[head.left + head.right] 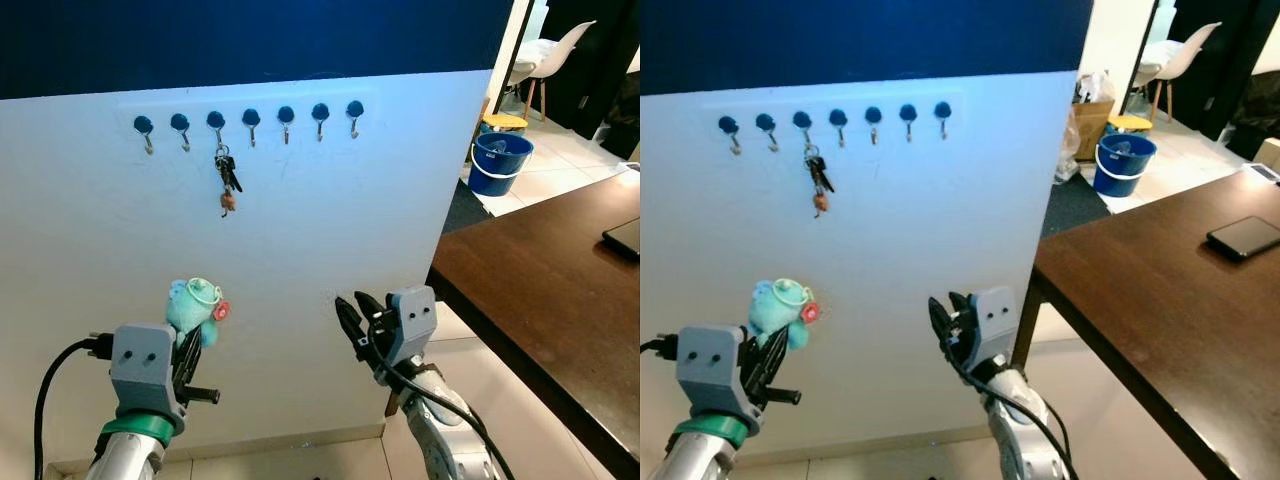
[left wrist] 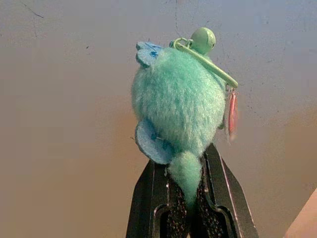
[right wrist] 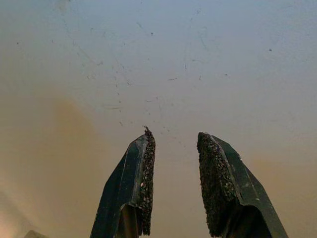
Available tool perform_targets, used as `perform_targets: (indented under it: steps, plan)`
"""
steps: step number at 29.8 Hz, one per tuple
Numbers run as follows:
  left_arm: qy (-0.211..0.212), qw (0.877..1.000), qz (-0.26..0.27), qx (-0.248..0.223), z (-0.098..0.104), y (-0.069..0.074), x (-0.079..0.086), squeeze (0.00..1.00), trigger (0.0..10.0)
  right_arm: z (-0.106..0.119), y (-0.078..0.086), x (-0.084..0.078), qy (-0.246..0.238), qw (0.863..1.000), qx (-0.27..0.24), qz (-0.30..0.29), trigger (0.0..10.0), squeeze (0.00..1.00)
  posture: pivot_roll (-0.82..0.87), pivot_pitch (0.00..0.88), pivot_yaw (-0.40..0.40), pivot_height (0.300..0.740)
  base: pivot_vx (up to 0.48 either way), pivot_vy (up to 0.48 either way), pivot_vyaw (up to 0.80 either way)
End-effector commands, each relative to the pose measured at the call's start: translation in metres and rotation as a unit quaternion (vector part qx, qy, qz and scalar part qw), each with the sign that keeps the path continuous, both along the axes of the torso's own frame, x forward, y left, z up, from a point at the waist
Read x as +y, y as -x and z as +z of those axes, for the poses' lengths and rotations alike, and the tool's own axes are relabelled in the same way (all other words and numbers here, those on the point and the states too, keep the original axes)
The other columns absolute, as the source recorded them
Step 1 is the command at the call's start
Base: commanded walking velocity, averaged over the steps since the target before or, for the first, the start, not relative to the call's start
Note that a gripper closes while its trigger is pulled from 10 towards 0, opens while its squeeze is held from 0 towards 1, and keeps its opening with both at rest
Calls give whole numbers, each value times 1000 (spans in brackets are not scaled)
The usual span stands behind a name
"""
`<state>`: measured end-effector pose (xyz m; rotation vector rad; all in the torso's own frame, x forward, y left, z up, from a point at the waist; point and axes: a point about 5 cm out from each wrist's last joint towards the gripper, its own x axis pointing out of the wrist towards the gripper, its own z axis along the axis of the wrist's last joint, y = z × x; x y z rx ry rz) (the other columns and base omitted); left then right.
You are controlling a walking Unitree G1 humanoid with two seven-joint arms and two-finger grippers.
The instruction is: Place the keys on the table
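White wall fills the middle of the frame, a row of hooks (image 1: pixel 250 121) above. The left gripper (image 1: pixel 186 362), lower left, pinches a teal plush keychain (image 1: pixel 195 308) upright by its tail. Its target, I'd judge, is the dark table (image 1: pixel 545 290) at the right edge, beyond the right gripper (image 1: pixel 356 322), slightly parted and empty. Another bunch of keys (image 1: pixel 226 178) hangs on the third hook.

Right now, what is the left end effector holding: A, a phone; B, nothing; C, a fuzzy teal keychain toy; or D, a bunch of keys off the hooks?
C: the left end effector is shut on the tail of the fuzzy teal toy, while the keys hang from a hook on the wall.
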<state>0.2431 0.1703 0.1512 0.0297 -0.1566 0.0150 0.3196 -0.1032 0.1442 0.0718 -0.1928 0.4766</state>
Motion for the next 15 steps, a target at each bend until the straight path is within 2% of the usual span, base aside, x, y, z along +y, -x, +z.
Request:
perform_targets:
  steps: [1,8,10,12,15]
  plan:
    - [-4,1000,0,-2,0,3,2,0,10000,-3,1,2,-9,1000,12,10,10000,0,-148,28,110,740,0,0,0]
    - [-26,999,24,1,-3,1,9,0,10000,-7,-1,-2,-7,1000,31,1,10000,0,-147,29,109,740,0,0,0]
    - [-62,996,57,8,-6,-1,13,0,10000,-12,-4,-15,14,997,41,-56,10000,0,-143,40,104,740,0,0,-800]
    - [-62,996,57,8,-6,-1,13,0,10000,-12,-4,-15,14,997,41,-56,10000,0,-143,40,104,740,0,0,-800]
    - [-67,994,90,13,-9,-1,19,0,10000,-12,-5,-24,25,995,36,-92,10000,0,-148,51,108,740,0,0,-800]
